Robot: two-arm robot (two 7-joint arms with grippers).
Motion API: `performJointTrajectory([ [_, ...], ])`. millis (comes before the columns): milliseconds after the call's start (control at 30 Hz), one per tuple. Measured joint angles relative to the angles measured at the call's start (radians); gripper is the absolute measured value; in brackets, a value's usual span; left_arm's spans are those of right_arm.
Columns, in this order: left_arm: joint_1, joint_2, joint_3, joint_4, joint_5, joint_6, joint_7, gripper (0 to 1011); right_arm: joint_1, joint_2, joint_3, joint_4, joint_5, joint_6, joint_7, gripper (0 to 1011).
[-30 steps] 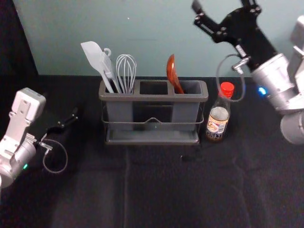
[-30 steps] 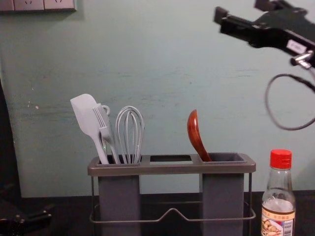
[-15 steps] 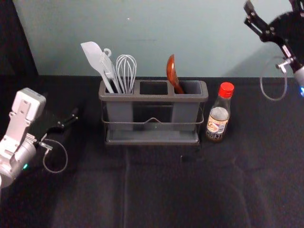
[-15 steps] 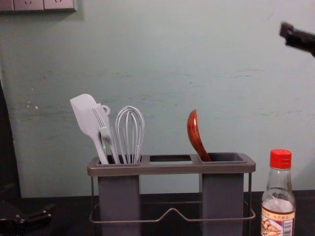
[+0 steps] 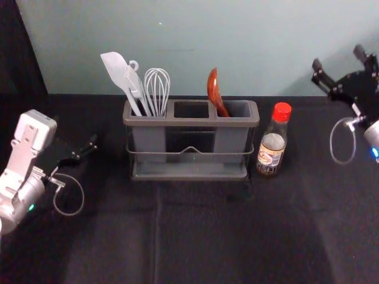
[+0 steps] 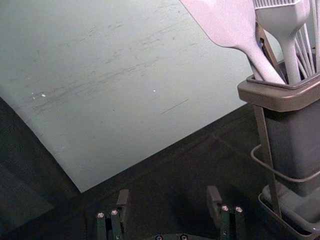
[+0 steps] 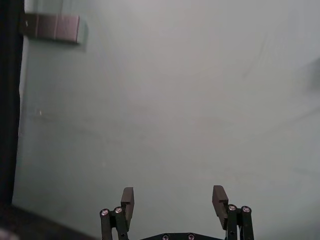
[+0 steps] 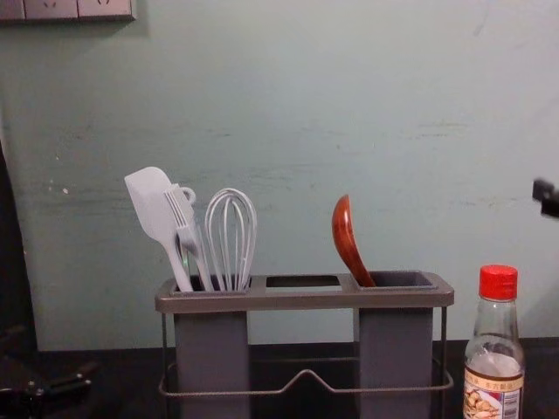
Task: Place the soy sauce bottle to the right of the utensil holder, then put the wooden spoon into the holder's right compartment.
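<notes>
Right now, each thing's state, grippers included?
Glass soy sauce bottle, upright, red cap on.
Reddish wooden spoon, in right compartment, leaning left.
Grey plastic utensil holder, upright.
White spatula, left compartment, leaning left.
Grey brush, left compartment, leaning left.
Grey wire whisk, left compartment, head up.
Left gripper, open, left of holder.
Right gripper, open, right of bottle.

A label on the red-capped soy sauce bottle bears a band of small characters above a barcode, the print too fine to read.
</notes>
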Motion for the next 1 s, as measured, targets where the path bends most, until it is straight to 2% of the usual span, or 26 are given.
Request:
performJointTrajectory([
  [500, 0.000, 0.000, 0.000, 0.000, 0.000, 0.000, 0.000, 1000, -0.023, -0.020, -0.006, 0.099, -0.023, 0.032, -0.001, 1003],
  [1000, 0.000, 0.000, 0.000, 0.000, 0.000, 0.000, 0.000, 1000, -0.033, -0.029, -0.004, 0.108, -0.031, 0.064, -0.015, 1002],
])
